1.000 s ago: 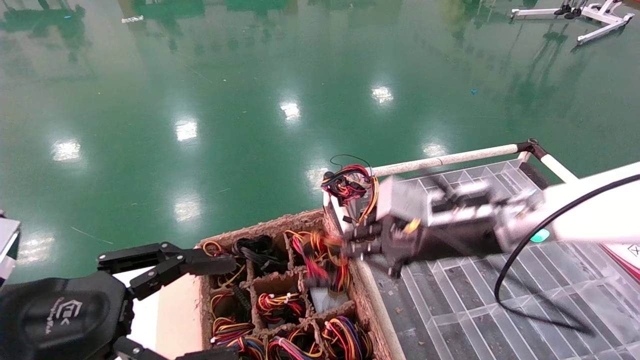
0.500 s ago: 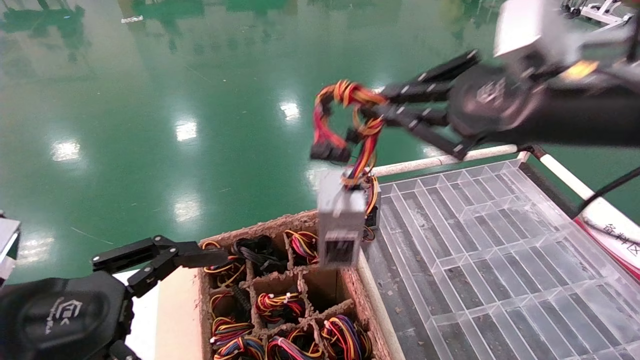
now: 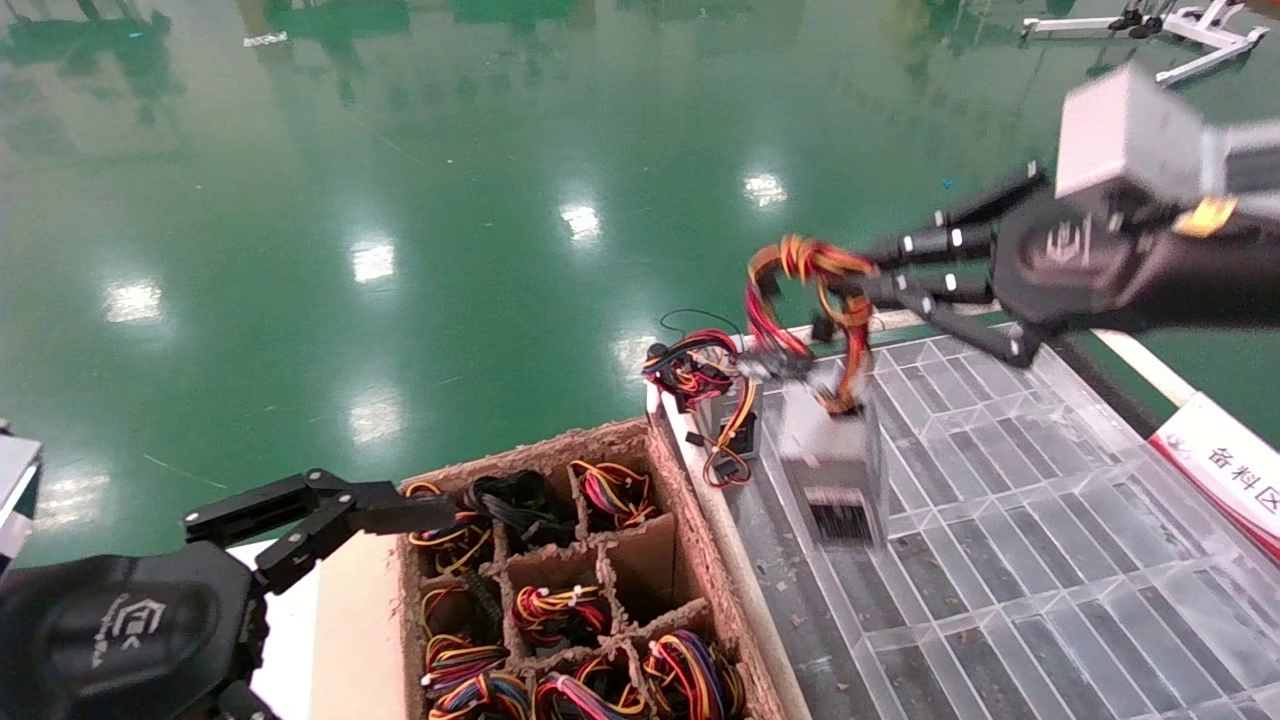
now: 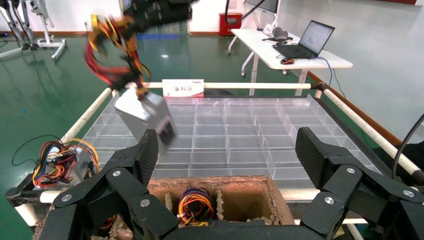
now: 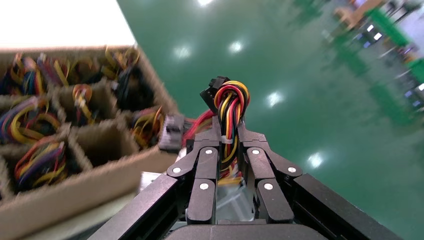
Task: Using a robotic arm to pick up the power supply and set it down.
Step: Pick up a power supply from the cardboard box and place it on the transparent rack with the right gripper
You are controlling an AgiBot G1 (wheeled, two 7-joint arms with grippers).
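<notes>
Two grippers, two grey power supplies out of the box, one cardboard box, one clear tray.

Lower left of the head view: left gripper (image 3: 330,540), parked, fingers (image 3: 265,505) spread wide and empty, beside the cardboard box (image 3: 530,455). In that box, nine or so cells in view, most stuffed with coloured wire bundles, one middle cell bare.

Centre: second grey unit (image 3: 728,412) with a thin black wire loop, standing at the far-left corner of the clear divided tray (image 3: 1000,520), just right of the box wall.

Right of it: the power supply (image 3: 835,465), hanging tilted just over the tray's left rows, suspended by its wire bundle (image 3: 805,290).

Upper right: right gripper (image 3: 870,280), clenched on that bundle; in the right wrist view, fingers (image 5: 207,175) pinched tight around the red-yellow-black wires (image 5: 231,107).

White rail (image 3: 1130,355) along the tray's far and right edges; most tray compartments to the right bare, open green floor (image 3: 400,200) beyond.

Half a second ago: supply hanging above the box's far-right corner; now shifted rightward and lower, over the tray.
</notes>
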